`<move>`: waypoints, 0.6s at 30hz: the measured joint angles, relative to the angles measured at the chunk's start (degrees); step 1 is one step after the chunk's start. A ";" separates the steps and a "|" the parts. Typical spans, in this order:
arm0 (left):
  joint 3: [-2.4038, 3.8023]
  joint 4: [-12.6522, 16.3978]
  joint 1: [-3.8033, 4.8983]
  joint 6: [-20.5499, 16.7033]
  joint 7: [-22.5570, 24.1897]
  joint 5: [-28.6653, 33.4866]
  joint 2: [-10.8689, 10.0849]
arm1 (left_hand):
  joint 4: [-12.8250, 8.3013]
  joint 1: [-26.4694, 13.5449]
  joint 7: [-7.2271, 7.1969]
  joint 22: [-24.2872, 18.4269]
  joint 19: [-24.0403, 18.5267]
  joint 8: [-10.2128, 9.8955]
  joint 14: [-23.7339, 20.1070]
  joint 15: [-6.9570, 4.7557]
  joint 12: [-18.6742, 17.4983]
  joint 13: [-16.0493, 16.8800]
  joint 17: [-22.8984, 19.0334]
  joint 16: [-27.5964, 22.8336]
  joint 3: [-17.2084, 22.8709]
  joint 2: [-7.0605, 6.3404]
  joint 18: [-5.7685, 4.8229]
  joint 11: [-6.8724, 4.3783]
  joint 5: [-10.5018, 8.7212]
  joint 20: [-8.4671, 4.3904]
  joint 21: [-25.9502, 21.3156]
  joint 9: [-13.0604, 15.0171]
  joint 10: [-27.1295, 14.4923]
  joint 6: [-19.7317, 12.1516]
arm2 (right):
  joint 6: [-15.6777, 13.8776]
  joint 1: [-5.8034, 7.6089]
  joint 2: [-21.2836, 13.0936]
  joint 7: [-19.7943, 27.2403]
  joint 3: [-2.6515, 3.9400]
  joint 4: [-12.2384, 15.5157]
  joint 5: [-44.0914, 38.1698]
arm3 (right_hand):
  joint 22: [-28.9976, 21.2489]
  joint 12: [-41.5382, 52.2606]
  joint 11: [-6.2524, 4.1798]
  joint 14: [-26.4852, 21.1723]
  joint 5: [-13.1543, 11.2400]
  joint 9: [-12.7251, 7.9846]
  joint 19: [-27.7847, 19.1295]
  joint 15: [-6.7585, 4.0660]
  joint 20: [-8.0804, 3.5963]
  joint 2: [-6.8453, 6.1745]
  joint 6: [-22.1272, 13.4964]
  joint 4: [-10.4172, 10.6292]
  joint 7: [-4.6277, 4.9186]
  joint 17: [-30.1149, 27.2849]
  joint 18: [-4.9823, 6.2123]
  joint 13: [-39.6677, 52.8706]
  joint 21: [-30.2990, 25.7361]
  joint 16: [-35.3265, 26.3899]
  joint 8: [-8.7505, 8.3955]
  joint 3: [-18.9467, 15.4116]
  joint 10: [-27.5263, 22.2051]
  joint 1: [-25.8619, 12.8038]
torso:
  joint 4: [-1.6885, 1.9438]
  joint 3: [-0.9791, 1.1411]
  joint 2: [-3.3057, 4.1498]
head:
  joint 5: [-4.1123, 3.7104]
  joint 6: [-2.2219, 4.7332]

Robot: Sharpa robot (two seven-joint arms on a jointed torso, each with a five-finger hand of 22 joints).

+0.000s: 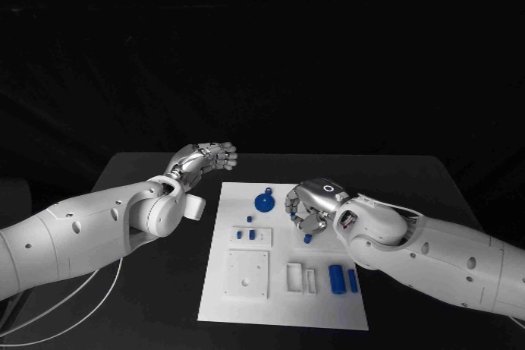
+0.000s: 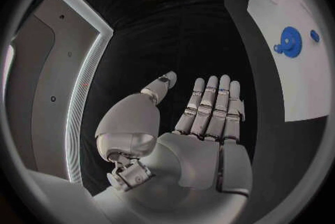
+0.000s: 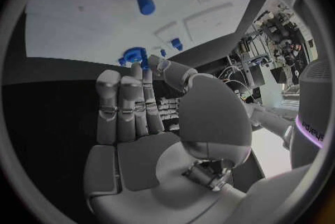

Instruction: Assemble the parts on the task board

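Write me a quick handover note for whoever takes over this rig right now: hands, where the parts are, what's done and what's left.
Left hand: open, off the task board, over the black table.
Right hand: open, above the board's middle, holding nothing.
Parts: blue round piece near the board's far edge, three small blue pieces left of centre, one below the right hand, two blue cylinders near the right edge.
Done: cannot tell.
Left: the loose cylinders, probably more.

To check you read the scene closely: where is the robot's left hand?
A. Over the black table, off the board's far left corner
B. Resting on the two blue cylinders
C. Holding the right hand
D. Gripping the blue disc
A: the left hand is over the black table, off the task board, its fingers bare and holding nothing.
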 measured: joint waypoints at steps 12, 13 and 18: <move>-0.01 -3.19 0.01 -0.01 -0.03 0.10 2.32 | -0.31 0.00 0.00 0.05 0.21 0.00 0.00 0.00 0.00 -0.01 0.05 0.00 -0.01 0.00 -0.04 0.00 0.00 -0.21 0.00 0.00 0.00 0.00 | -3.15 -2.58 2.70 1.41 -0.97 1.97 1.31 | 0.00 -0.17 0.00 0.06 0.00 0.07 0.23 -0.05 -0.20 0.24 0.16 -0.41 -0.17 0.00 0.00 0.23 0.21 0.00 0.00 0.42 0.00 0.25 | 0.15 -0.20 -0.55 | 3.11 -0.78; -0.01 -3.42 0.01 -0.01 -0.03 0.10 2.51 | -0.31 0.00 0.00 0.05 0.21 0.00 0.00 0.00 0.00 -0.01 0.05 0.00 -0.01 0.00 -0.03 0.00 0.00 -0.21 0.00 0.00 0.00 0.00 | -3.53 -2.96 2.88 1.58 -1.02 1.95 1.54 | 0.00 -0.21 0.00 0.06 -0.01 0.07 0.24 -0.05 -0.20 0.26 0.20 -0.48 -0.20 0.00 0.00 0.23 0.24 0.00 0.00 0.48 0.00 0.27 | 0.18 -0.23 -0.62 | 3.45 -0.88; -0.01 -4.48 0.01 0.02 -0.05 0.12 3.23 | -0.38 0.00 0.00 0.05 0.21 0.00 0.00 0.00 0.00 -0.05 0.04 0.00 0.05 0.00 -0.04 0.00 -0.01 -0.21 0.00 -0.02 0.00 0.00 | -5.00 -4.88 3.97 2.26 -1.25 1.68 2.26 | 0.00 -0.27 0.00 0.07 -0.01 0.09 0.43 -0.05 -0.41 0.54 0.19 -0.64 -0.20 -0.05 0.00 0.34 0.44 0.01 0.00 0.32 0.01 0.55 | 0.27 -0.41 -0.97 | 4.72 -1.42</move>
